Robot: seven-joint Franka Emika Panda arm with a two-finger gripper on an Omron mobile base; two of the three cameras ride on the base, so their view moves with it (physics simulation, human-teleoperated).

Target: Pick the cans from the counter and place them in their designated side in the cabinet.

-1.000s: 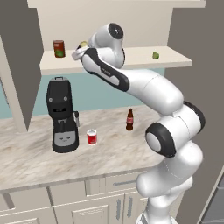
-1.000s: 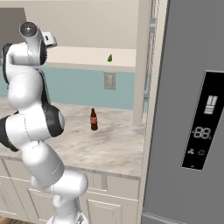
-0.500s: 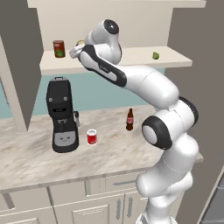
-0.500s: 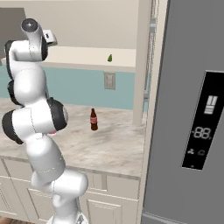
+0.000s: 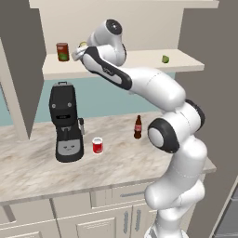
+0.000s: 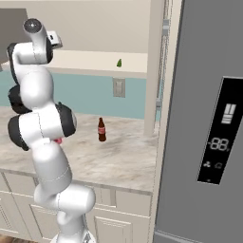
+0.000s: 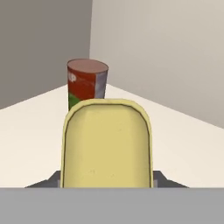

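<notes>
Pincer (image 5: 80,50) clamped on the small dark blue can with the yellow top (image 7: 106,144), held above the long pale shelf board (image 5: 139,60) of the cream wall cabinet, upper left of the left base view. Best lowered straight down until the base meets the board, just beside the dark red can with a green mark (image 7: 86,83) without nudging it, then released. Bright red can with a white band (image 5: 97,145) standing on the beige marbled surface (image 5: 116,162), lower left, beside the black coffee machine (image 5: 66,123).

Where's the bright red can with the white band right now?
In the left base view the red can stands on the counter, just right of the black coffee machine and left of the brown bottle.
</notes>
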